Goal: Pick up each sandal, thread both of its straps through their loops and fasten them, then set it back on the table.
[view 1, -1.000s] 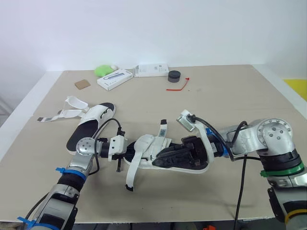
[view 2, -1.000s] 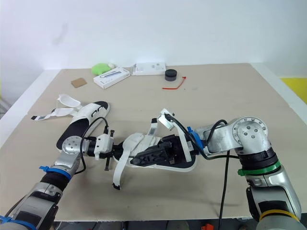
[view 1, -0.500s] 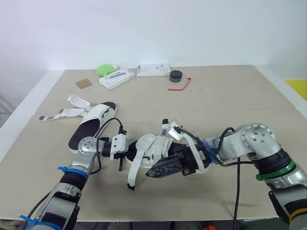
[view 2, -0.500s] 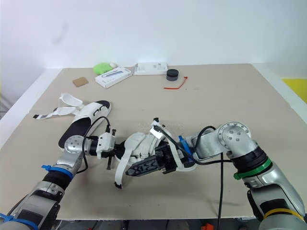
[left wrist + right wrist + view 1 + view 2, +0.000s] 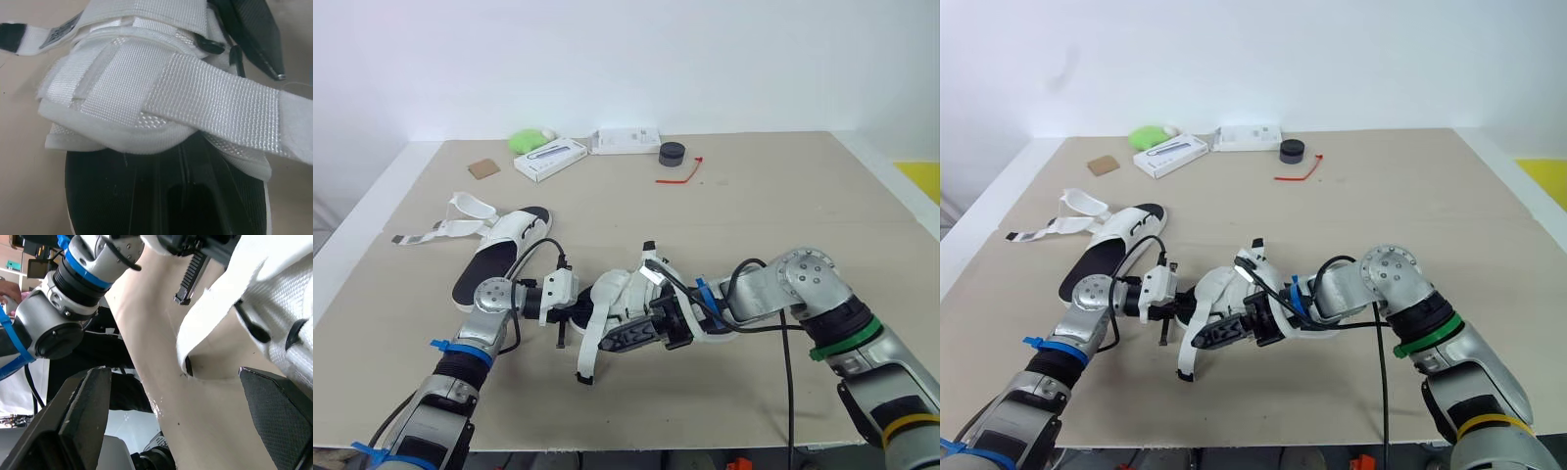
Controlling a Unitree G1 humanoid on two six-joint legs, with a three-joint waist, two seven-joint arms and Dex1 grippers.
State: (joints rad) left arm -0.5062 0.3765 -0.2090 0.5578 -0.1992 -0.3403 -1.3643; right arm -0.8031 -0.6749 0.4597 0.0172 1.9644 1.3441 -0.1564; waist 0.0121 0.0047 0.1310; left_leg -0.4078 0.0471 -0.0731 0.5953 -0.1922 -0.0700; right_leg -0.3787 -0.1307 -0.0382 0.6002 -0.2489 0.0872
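Both arms reach inward low, left gripper [image 5: 564, 311] facing the right gripper [image 5: 636, 335], whose fingers [image 5: 85, 416] are spread.

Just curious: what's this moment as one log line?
near sandal: mid-strapping | right gripper: open at strap | left gripper: at sandal's end | far sandal: on table, unstrapped

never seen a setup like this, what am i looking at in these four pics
This is a humanoid robot with two arms. The two wide pictures come from cameras in its head, looking down at a table; the two close-ups come from cameras on its wrists. The left end effector and the right end effector, which is open, meet at a white sandal mid-table. Whether it is gripped is unclear. A second sandal, a white box and a black disc lie further back.
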